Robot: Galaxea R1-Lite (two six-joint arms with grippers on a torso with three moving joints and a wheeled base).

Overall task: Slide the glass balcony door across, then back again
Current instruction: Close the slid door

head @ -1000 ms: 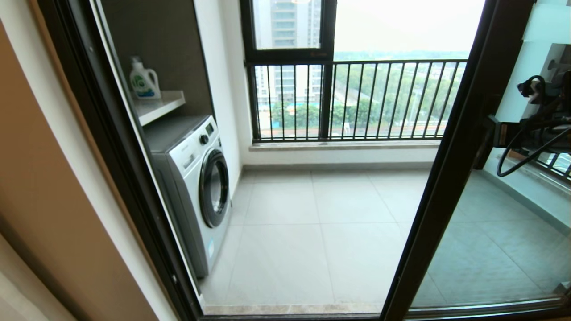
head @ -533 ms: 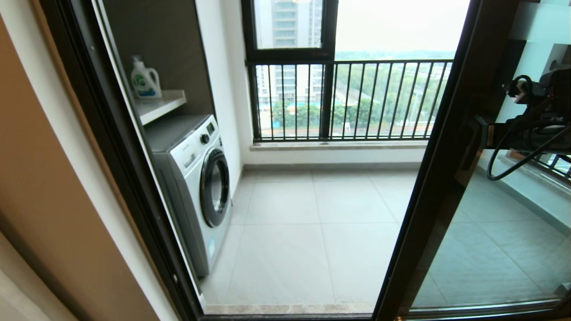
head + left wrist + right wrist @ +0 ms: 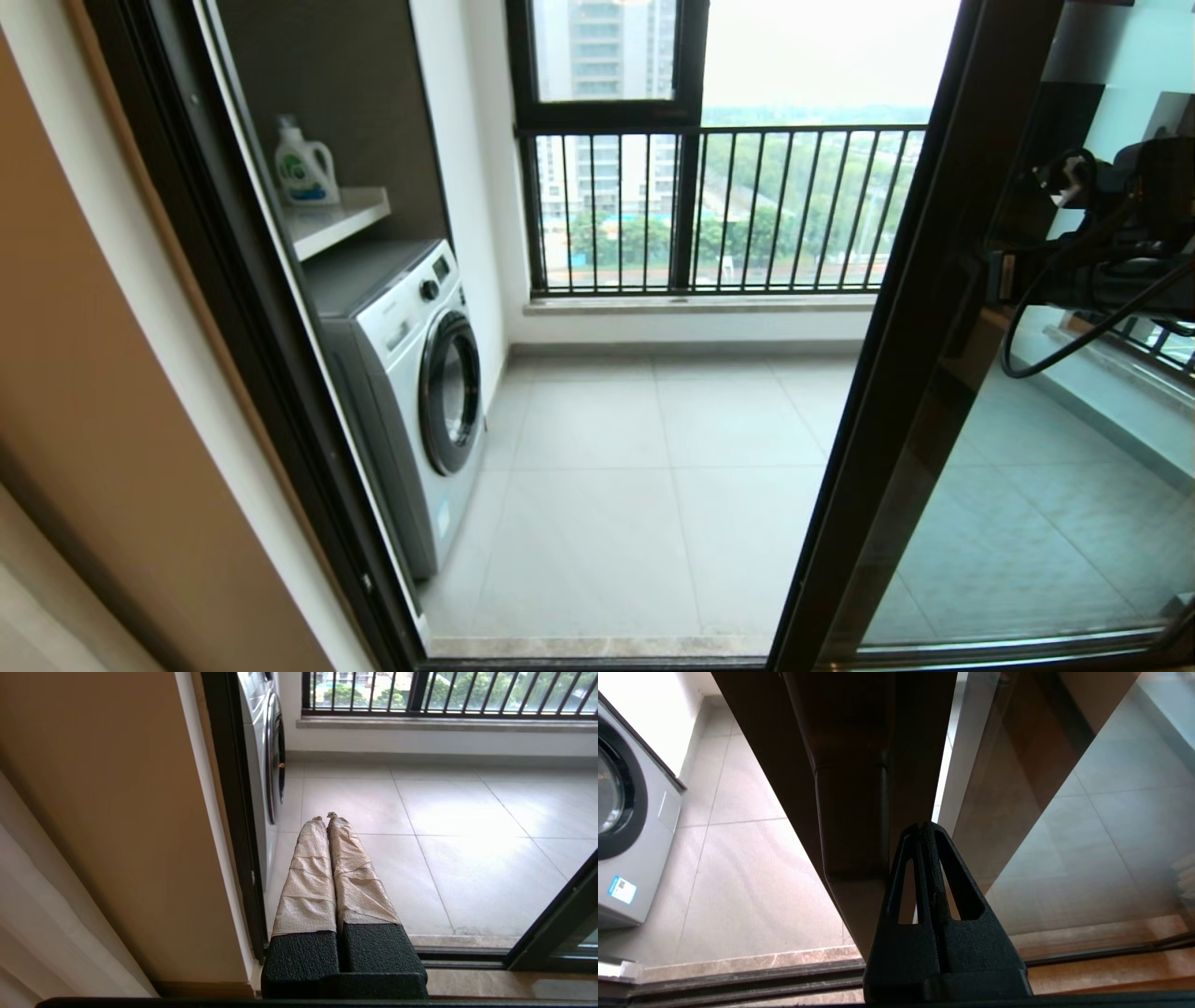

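Pale matte balcony tiles [image 3: 653, 467], glass balcony door [image 3: 934, 308] dark-framed, right gripper [image 3: 922, 826] jaws closed against frame, left gripper [image 3: 325, 817] jaws closed.

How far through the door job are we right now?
Midway. Done: the dark-framed glass balcony door stands largely open, with the white washing machine in plain view. In hand: the right gripper, shut, presses by the door's handle; the frame has crept leftward. Left: finishing that slide. The left gripper idles shut.

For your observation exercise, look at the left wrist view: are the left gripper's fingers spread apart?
No. The left gripper has its two paper-wrapped fingers pressed together side by side, holding nothing, above the tiled balcony floor.
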